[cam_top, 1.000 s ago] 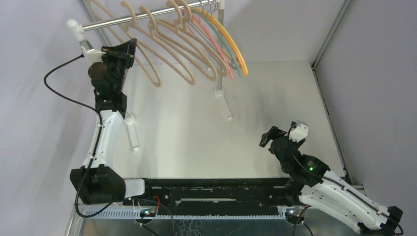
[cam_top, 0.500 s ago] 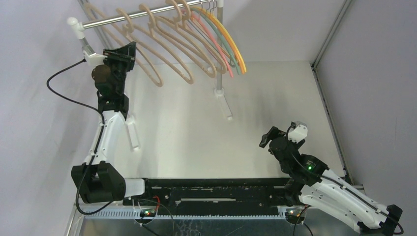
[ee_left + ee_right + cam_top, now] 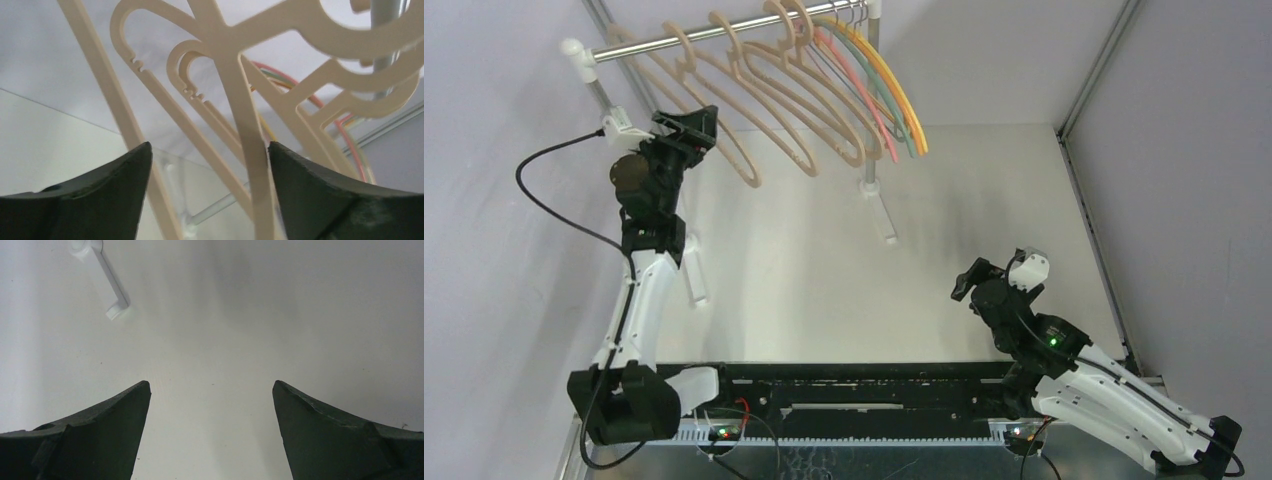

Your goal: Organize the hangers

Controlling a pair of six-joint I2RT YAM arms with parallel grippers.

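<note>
Sorting hangers (image 3: 824, 90) at eleven o'clock, with left jaws parted loosely around a tan hanger (image 3: 247, 140), right jaws wide, idle at four o'clock. Next, likely: easing clear, picking another.

This is a robotics lab test cell. A bare white tabletop (image 3: 824, 260) is boxed in by plain grey wall panels (image 3: 1184, 150) on aluminium struts (image 3: 1092, 65). Both arms are bolted to a black mounting rail (image 3: 864, 385), and a small clothes rail (image 3: 674, 37) of hangers (image 3: 856, 152) stands just above the left jaws.
</note>
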